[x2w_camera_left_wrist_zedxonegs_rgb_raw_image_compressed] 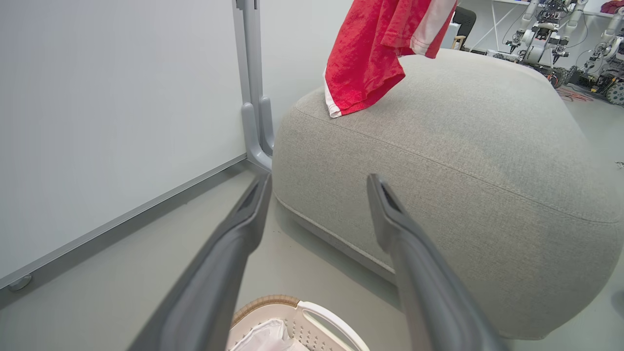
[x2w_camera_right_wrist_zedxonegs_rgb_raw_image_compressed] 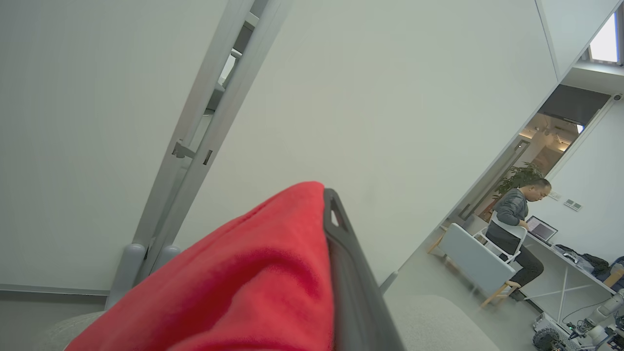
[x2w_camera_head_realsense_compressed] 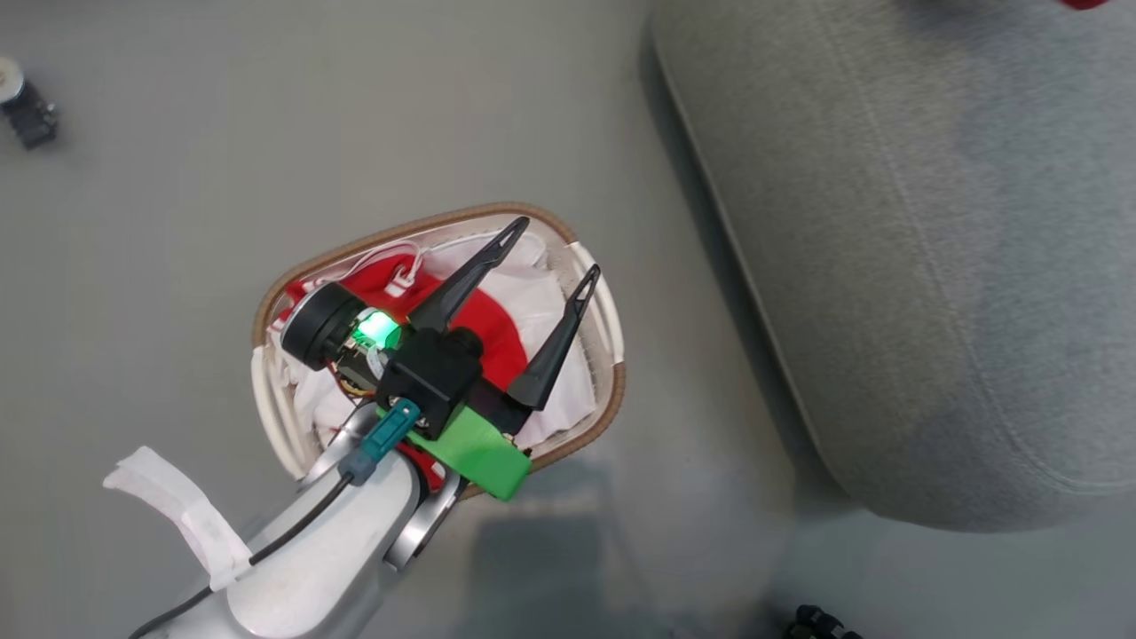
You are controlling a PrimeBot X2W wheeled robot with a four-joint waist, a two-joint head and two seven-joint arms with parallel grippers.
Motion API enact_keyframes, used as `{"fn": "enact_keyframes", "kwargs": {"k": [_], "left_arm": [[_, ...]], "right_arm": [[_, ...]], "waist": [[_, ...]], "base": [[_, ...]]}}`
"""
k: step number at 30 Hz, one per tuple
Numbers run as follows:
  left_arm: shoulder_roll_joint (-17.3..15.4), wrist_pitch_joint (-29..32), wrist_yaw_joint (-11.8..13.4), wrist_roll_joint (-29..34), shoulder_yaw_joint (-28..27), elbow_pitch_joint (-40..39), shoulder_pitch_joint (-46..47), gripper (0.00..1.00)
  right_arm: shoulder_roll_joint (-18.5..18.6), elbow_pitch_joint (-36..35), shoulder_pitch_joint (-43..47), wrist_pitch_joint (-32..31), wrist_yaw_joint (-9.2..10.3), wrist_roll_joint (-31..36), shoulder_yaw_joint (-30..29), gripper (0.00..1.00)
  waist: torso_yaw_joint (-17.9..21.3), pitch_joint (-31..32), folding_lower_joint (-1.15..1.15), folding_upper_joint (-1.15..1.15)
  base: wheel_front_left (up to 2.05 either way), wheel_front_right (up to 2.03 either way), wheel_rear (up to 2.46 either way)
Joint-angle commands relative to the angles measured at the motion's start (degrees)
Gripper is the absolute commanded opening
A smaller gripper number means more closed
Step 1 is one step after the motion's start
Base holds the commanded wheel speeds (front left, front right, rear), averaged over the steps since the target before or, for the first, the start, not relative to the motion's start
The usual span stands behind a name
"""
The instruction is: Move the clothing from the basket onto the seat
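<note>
Red white-trimmed clothing (x2w_camera_head_realsense_compressed: 493, 324) in oval plastic basket (x2w_camera_head_realsense_compressed: 618, 377); left jaws gape empty. Over grey fabric seat (x2w_camera_left_wrist_zedxonegs_rgb_raw_image_compressed: 463, 156), right jaws grip garment (x2w_camera_left_wrist_zedxonegs_rgb_raw_image_compressed: 365, 63): release likely next.

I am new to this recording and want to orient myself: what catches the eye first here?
The left hand, fingers spread, hovers over red clothing in the basket. A second red garment hangs down to the grey seat, gripped in the right hand.

Red clothing (x2w_camera_head_realsense_compressed: 491, 330) in oval basket (x2w_camera_head_realsense_compressed: 373, 238), another garment (x2w_camera_left_wrist_zedxonegs_rgb_raw_image_compressed: 365, 58) hanging over grey seat (x2w_camera_head_realsense_compressed: 932, 266)
</note>
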State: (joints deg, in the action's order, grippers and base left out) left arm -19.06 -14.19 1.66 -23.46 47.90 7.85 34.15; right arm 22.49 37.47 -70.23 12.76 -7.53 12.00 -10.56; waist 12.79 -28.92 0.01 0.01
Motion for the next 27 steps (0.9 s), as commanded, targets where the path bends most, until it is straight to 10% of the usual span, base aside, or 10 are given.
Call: {"fn": "enact_keyframes", "kwargs": {"k": [1, 15, 18, 19, 27], "left_arm": [[0.1, -0.1, -0.1, 0.9, 0.1, -0.2, 1.2, 1.00], [-0.5, -0.4, 1.2, 0.3, 0.0, 0.2, -0.3, 1.00], [-1.1, -0.2, 1.5, 0.2, -0.3, 0.0, -0.6, 1.00], [-1.2, -0.2, 1.5, 0.1, -0.3, -0.1, -0.6, 1.00], [-1.5, -0.6, 1.9, -0.9, -1.0, 0.0, -1.8, 1.00]], "right_arm": [[1.1, 1.4, -1.1, -0.5, 0.08, 0.3, -1.2, 0.00], [-0.8, 16.9, 11.3, 1.0, 0.08, 3.6, -12.2, 0.02], [-2.2, 17.9, 12.8, 1.8, 0.08, 3.3, -12.6, 0.56], [-2.6, 17.9, 13.3, 2.0, 0.08, 3.2, -12.5, 1.00], [-6.2, 14.5, 19.4, 2.5, 0.08, 0.8, -11.3, 1.00]], "waist": [[-5.4, -5.1, -0.01, -0.01], [-6.1, -7.1, -0.01, -0.01], [-4.8, -6.7, -0.01, -0.01], [-4.4, -6.6, -0.01, -0.01], [-1.8, -3.7, -0.01, -0.01]], "base": [[0.00, 0.00, 0.00], [0.00, 0.00, 0.00], [0.00, 0.00, 0.00], [0.00, 0.00, 0.00], [0.00, 0.00, 0.00]]}}
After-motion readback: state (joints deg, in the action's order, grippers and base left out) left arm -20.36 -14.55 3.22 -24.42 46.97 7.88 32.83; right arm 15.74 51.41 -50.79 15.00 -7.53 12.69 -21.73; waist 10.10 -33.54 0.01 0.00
